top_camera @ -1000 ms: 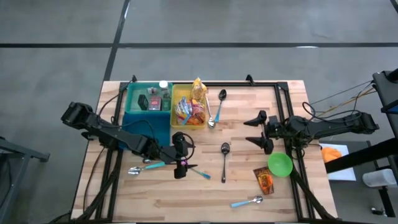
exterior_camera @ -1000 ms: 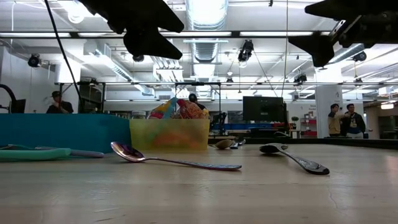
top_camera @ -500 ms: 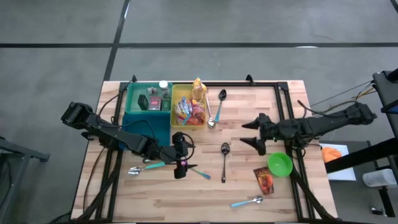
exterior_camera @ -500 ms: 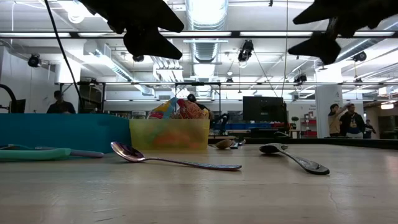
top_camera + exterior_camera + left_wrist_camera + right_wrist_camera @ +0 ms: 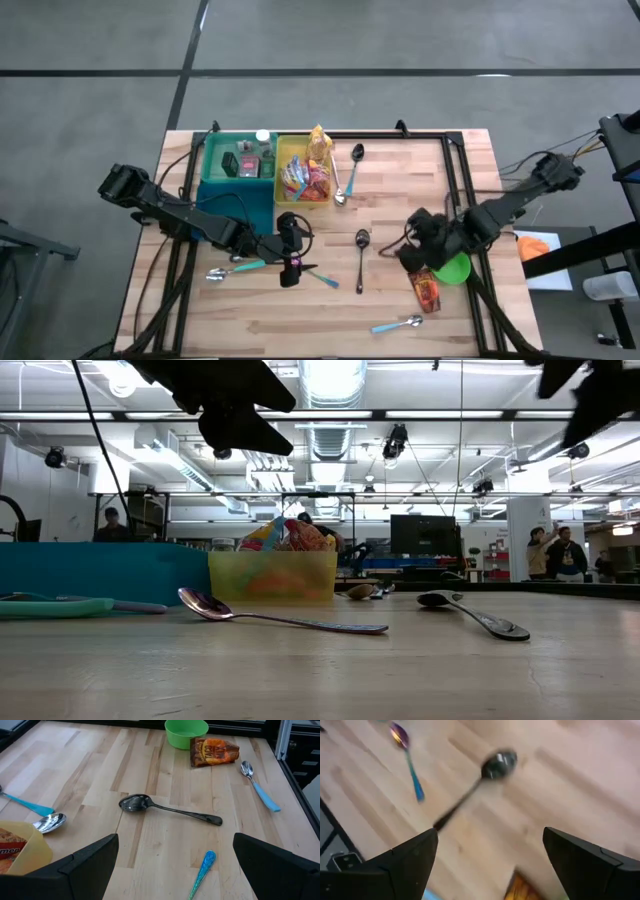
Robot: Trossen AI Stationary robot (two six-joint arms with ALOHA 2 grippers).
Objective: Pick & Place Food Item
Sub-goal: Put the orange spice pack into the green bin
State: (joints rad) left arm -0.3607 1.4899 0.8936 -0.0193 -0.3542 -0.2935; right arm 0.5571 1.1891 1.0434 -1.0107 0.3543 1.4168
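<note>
- Your right gripper (image 5: 408,258) hangs with its fingers spread wide and empty, still high and short of the orange snack packet (image 5: 425,289), which lies flat on the wooden table (image 5: 250,320) touching the green plastic bowl (image 5: 455,268).
- Your left gripper (image 5: 290,265) waits wide open, holding nothing, near the black metal spoon (image 5: 360,258).

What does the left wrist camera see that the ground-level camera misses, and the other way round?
Only the left wrist view shows the green bowl, the orange snack packet lying beside it, and a blue-handled spoon next to the packet. Only the low view shows the teal bin, the room behind the table and the people standing there. Both show the dark spoon lying flat on the wooden table, the yellow bin of snacks, and the open left gripper.
</note>
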